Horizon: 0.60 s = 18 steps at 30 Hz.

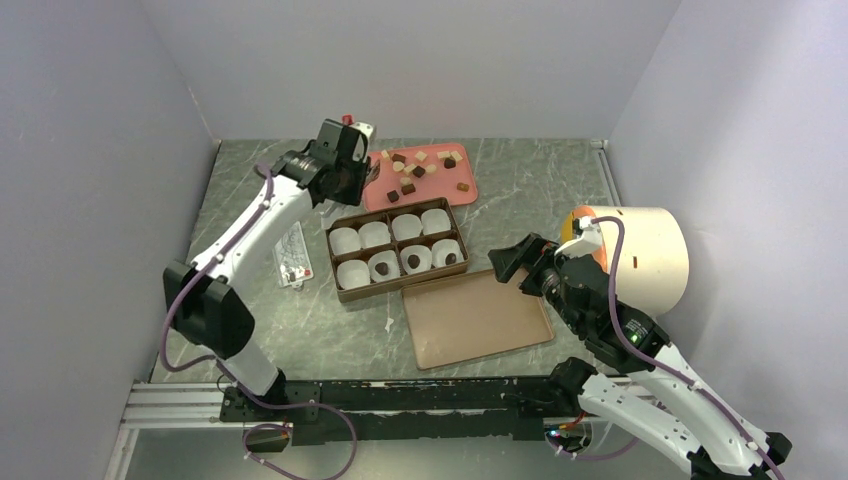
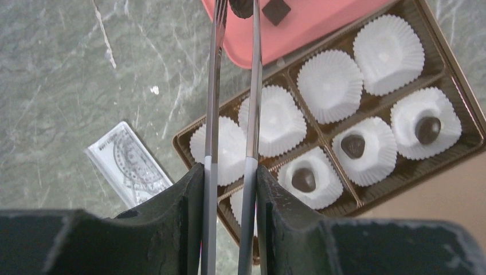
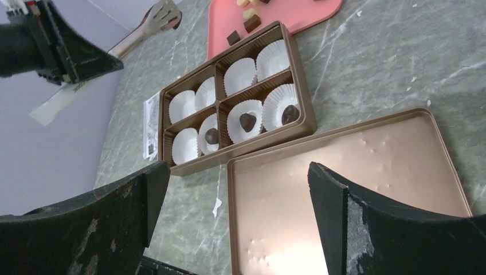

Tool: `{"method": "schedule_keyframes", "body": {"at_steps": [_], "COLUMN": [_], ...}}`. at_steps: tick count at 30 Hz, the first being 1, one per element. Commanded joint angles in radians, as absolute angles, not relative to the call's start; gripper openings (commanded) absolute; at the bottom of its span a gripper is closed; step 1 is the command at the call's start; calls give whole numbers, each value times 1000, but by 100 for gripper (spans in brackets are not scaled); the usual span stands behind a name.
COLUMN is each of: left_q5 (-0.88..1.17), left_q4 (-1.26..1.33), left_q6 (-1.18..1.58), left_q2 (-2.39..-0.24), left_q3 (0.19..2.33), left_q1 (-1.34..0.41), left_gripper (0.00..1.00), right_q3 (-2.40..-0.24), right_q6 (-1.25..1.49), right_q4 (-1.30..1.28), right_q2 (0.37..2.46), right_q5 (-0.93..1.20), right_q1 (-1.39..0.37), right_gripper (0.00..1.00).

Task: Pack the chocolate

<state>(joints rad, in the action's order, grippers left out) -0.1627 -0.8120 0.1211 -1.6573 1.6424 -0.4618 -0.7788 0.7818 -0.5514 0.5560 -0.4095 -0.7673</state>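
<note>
Several small chocolate chunks (image 1: 418, 170), dark, caramel and cream, lie on the pink tray (image 1: 440, 193). My left gripper (image 1: 335, 165) is shut on metal tongs (image 2: 252, 86) beside the tray's left end. The tong tips pinch a dark chunk (image 2: 241, 7) at the tray's edge (image 2: 309, 23). The brown box (image 1: 395, 291) holds several white paper cups. Three front-row cups each hold a dark chocolate (image 2: 304, 179), (image 2: 353, 145), (image 2: 428, 129). My right gripper (image 1: 515, 262) is open and empty above the box lid (image 3: 355, 172).
The flat gold-brown lid (image 1: 475, 318) lies in front of the box. A large white and orange roll (image 1: 640, 250) stands at the right. A printed paper packet (image 1: 292, 255) lies left of the box. Grey walls close in both sides.
</note>
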Motion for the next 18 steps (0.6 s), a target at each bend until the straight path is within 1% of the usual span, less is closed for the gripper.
{"method": "schedule_keyframes", "body": {"at_steps": [1,11,15,18], "left_q5": [-129,-103,-111,-75], "left_q4": [-862,-974,-1022,-1055], "left_q6": [151,187,189,188], "left_q2": [-1539,-1348,-1302,-1277], "left_q3": [1579,1445,1409,1381], "left_q1": [-465,-464,-464,-464], "left_gripper": [26,27,27,27], "right_q3": [-781,-766,-764,-762], "right_q6": [768,764,763,765], "right_q4": [-524,-519,-523,-526], "right_q2": [558,550,546,542], "right_q5": [-417,-420,-419,-419], "right_q1": [-766,-766,-766,-766], "right_gripper": [96,96,96,96]}}
